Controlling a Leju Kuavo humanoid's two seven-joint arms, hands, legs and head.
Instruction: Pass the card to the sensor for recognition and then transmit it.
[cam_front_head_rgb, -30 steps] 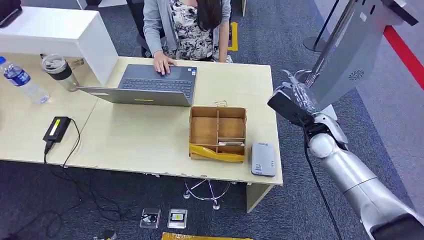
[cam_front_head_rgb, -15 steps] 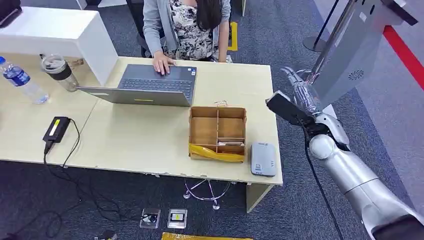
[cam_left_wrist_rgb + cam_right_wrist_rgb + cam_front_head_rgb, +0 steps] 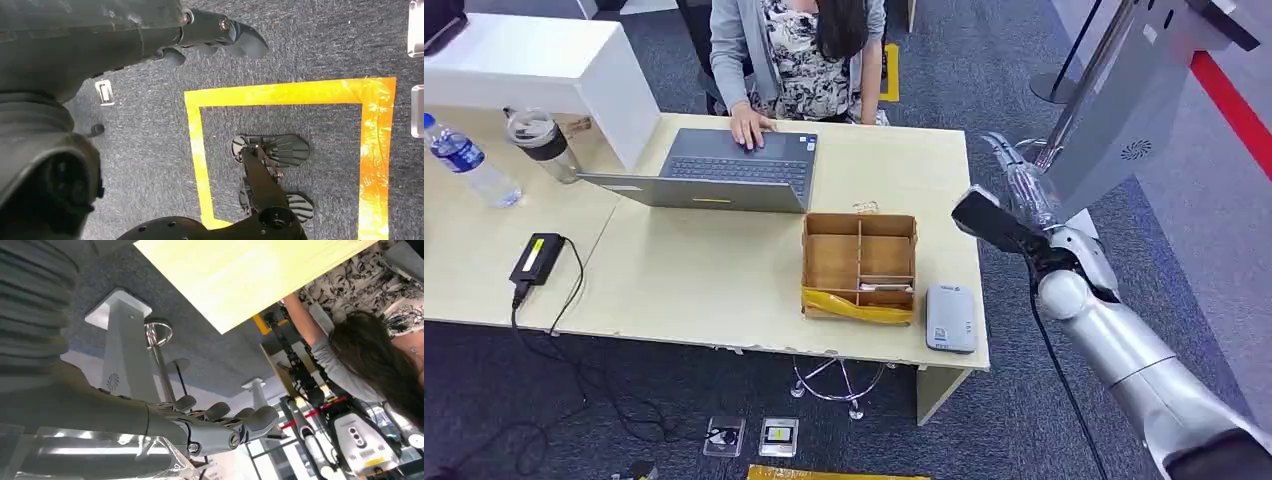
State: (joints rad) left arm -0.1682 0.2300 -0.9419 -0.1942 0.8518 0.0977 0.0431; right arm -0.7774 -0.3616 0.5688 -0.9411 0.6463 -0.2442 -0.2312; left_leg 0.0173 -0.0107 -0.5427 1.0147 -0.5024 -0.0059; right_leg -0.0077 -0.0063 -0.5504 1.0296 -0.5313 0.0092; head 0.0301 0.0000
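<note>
I see clear, glossy plastic film wrapped around my right hand (image 3: pixel 1022 190), raised off the desk's far right corner; I see no card in the hand. The sensor (image 3: pixel 951 318), a flat grey reader, lies on the desk's near right corner, beside the wooden box.

Bright, even overhead light, soft shadows; head view sharp, wrist views dim and blurred near the lens.
</note>
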